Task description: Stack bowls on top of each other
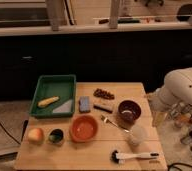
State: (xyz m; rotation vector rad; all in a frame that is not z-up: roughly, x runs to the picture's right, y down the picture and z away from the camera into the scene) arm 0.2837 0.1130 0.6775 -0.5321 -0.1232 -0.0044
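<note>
An orange bowl [84, 128] sits on the wooden table [64, 155] near the front middle. A dark brown bowl [128, 110] sits to its right, further back, apart from it. My white arm [183, 87] reaches in from the right. My gripper [157, 114] hangs at the table's right edge, just right of the brown bowl and not touching it. Nothing shows in the gripper.
A green tray [41, 82] at the back left holds a corn cob [48, 101]. An apple [35, 134], a small dark cup [56, 135], a blue sponge [84, 104], a fork [114, 123], a clear cup [136, 135] and a brush [134, 157] lie around the bowls. Bottles [189, 125] stand right of the table.
</note>
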